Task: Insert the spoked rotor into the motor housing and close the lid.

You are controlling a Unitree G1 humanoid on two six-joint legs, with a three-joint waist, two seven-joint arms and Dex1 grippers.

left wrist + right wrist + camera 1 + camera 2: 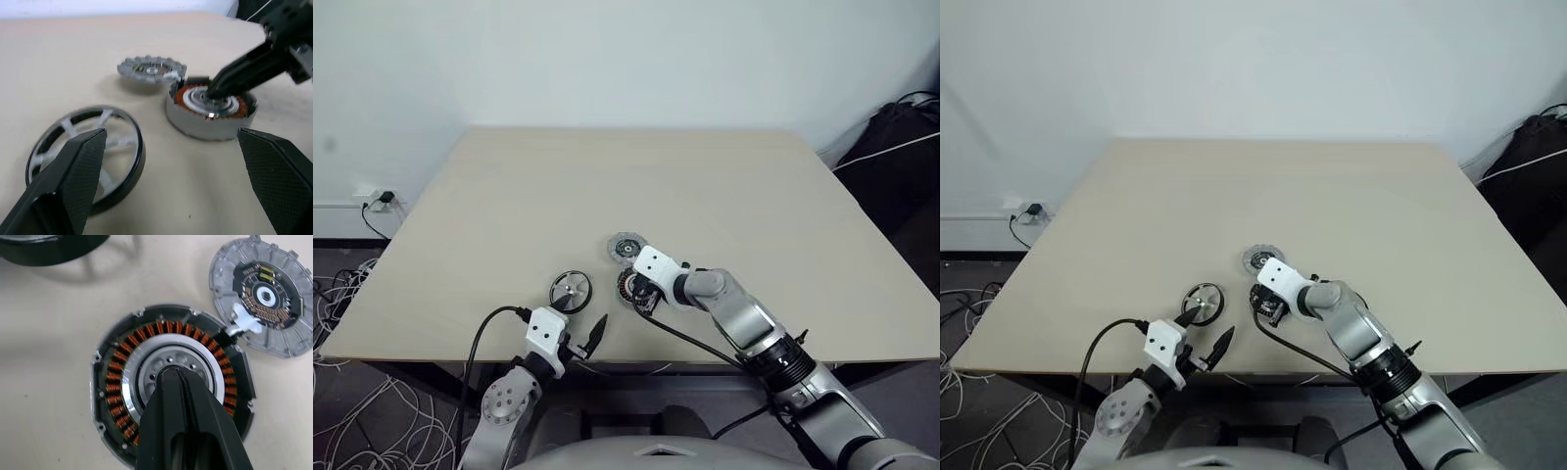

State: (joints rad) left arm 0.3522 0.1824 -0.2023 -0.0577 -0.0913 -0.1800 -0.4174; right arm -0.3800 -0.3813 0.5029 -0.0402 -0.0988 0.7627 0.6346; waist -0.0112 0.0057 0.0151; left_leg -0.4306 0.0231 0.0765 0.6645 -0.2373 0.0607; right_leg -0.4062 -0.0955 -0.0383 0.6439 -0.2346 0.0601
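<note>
Beside motor housing point(171, 382), lid point(264, 296), spoked rotor point(83, 156), nothing between

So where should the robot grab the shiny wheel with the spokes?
Probably by its rim. The spoked rotor lies tilted on the table, and the open left gripper, nearest it, could come from above with one finger through a gap between spokes and the other outside the rim.

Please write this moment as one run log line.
left gripper: open, near spoked rotor | right gripper: shut, on motor housing centre | lid: off
</note>
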